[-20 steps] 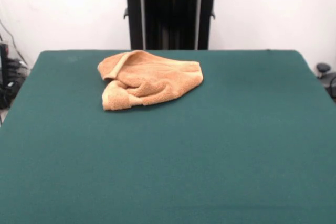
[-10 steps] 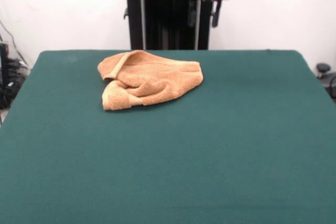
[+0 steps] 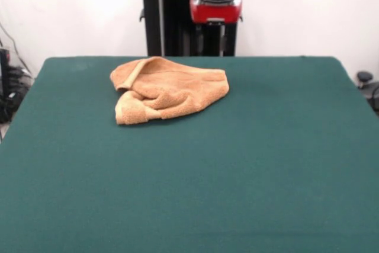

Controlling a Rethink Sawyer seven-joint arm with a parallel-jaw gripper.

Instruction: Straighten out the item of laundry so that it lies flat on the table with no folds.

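The soft, light towel (image 3: 167,89) lies bunched on the table (image 3: 237,164); a loose corner looks best to grab, and the gripper (image 3: 215,35) is open.

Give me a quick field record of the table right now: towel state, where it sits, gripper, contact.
towel: orange-tan towel, bunched with several folds, not flat
towel position: far half of the green table, left of centre in the front view
gripper: gripper hangs above the table's far edge, beyond the towel's right end
gripper state: open
contact: none, gripper clear of the towel
task status: straightening not yet begun
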